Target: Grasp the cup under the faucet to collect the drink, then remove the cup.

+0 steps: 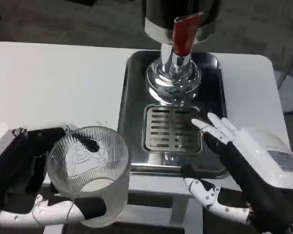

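Above the near left edge of the white worktop (pixel 53 78), the left hand (pixel 49 207) is grasping a clear ribbed cup (pixel 88 173), its fingers (pixel 63 210) wrapping around the near side of the wall. Cup: upright with the mouth open to the camera, a small drawing showing through the far wall, and something pale lying at the bottom. It is held in the air, just left of the steel drip tray (pixel 132 97) in the picture, well apart from the faucet (pixel 184 34).

Drip tray: lying centre-right on the worktop, carrying a slotted grate (pixel 172 127) toward its near edge. Far of the grate, the polished base of the drink dispenser (pixel 173 78) is standing in the tray, with the red-handled faucet projecting above it.

Right hand (pixel 229 165): hovering at the near right corner of the tray, released and grasping nothing, fingers (pixel 217 126) spreading toward the grate's right edge, the thumb reaching low over the worktop's near edge.
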Robot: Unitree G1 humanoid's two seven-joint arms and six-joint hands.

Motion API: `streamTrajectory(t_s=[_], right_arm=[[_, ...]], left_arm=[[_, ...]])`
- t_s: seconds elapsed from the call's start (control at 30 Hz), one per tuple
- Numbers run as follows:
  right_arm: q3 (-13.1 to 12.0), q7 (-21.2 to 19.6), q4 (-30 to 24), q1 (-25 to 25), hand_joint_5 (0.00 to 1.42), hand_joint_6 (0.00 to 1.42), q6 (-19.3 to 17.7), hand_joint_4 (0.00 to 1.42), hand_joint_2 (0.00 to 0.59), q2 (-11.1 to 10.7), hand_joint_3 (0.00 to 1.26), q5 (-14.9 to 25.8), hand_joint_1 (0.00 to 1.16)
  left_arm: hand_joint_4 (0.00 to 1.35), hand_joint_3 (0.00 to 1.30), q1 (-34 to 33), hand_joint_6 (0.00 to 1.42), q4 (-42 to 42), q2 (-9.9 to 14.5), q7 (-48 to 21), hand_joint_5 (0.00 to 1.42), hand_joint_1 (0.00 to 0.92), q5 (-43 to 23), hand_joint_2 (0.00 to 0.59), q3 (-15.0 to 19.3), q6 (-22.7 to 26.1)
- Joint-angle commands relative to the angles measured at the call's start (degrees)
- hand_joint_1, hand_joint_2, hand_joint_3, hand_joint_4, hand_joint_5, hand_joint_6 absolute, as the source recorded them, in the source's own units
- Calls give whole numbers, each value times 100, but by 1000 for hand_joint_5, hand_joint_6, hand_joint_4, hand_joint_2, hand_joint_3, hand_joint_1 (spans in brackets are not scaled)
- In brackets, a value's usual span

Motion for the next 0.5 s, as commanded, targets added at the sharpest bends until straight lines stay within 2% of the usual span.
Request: streamTrajectory(t_s=[0.03,0.5], right_arm=[[-51,63,-82,107,0,128,-74,0,484,4,124,4,456],[-184,146,-130,113,0,128,-54,0,484,21,124,47,456]], left_arm=[[1060,915,46,1424,-114,-29,-7,1281,467,-87,28,32,-100],[1060,915,-73,1424,-59,-9,-23,1281,467,-71,28,-89,-36]])
